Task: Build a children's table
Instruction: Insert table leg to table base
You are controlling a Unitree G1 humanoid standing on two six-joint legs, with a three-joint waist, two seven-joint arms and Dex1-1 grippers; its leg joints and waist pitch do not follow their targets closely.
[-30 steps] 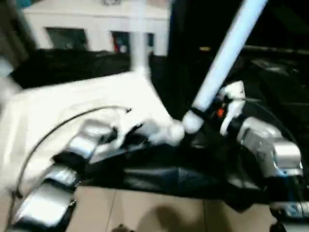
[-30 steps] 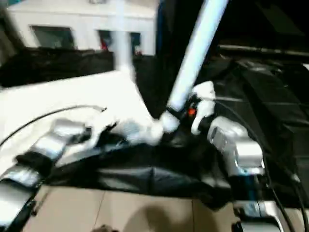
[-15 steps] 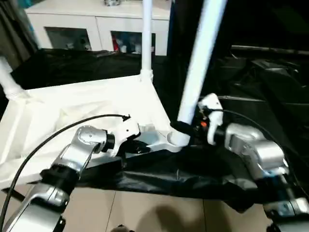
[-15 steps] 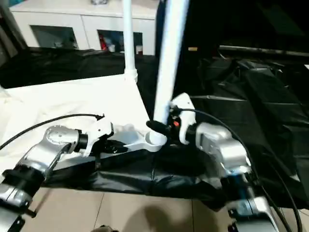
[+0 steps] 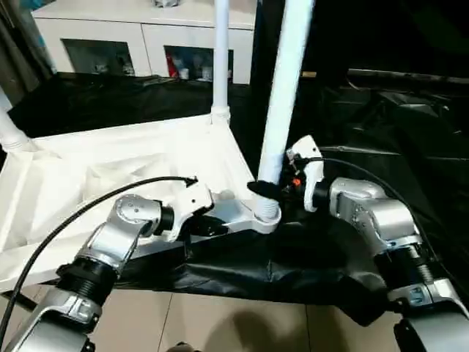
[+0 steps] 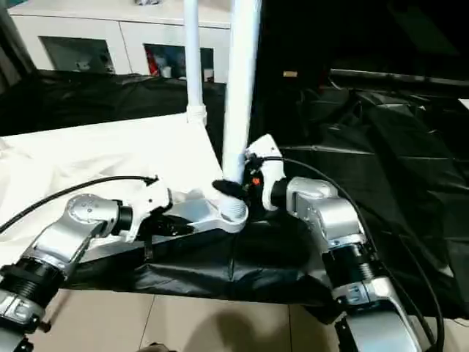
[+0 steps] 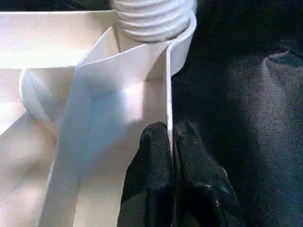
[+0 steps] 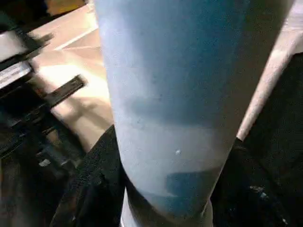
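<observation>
Left gripper (image 7: 171,156): we see our two black fingers (image 7: 151,165) pinched tight on the thin side wall of the tabletop (image 5: 110,172), one finger on each face of it, close to the near corner.
Right gripper (image 5: 272,192): our fingers stand about half apart, clamped round the lower end of the leg (image 5: 284,88); in our right wrist view the leg (image 8: 175,94) sits between the dark fingers.
Leg in hand: we hold it nearly upright, leaning slightly, with its ribbed end at the socket (image 5: 265,218) of the near corner; the threads (image 7: 151,19) still show above the socket rim.
Tabletop: it lies upside down on black sheeting (image 5: 381,132), ribbed underside facing up, its near edge toward us.
Far leg (image 5: 220,51): we see it standing upright in the far corner socket.
Third leg (image 5: 10,132): its base stands at the corner on our left.
Cable (image 5: 88,205): a black cable arcs over our left forearm.
Cabinet (image 5: 146,37): white, glass doors, beyond the sheeting.
Floor (image 5: 234,323): pale tiles in front of us.
</observation>
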